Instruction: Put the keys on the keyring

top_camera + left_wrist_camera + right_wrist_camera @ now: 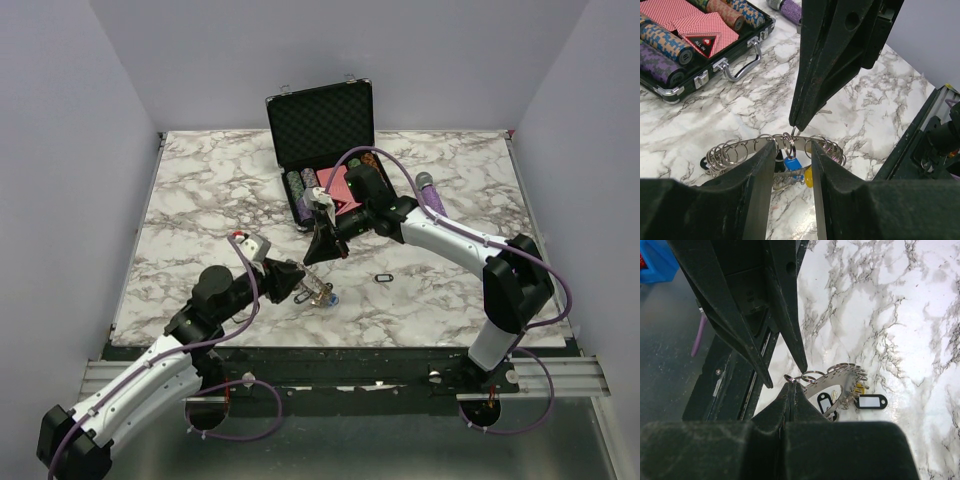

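Note:
The keyring hangs above the marble in front of the left arm, a silver band fringed with small split rings. My left gripper stands open, its fingertips astride a stretch of the band. A blue key and a yellow key show between its fingers. My right gripper reaches in nearly level, shut on one small split ring at the keyring's edge. Two black keys lie below the band. Another black key lies alone to the right.
An open black chip case with poker chips and red cards stands at the back middle, its handle facing the grippers. A purple microphone lies right of it, under the right arm. The table's front edge is close behind the left gripper.

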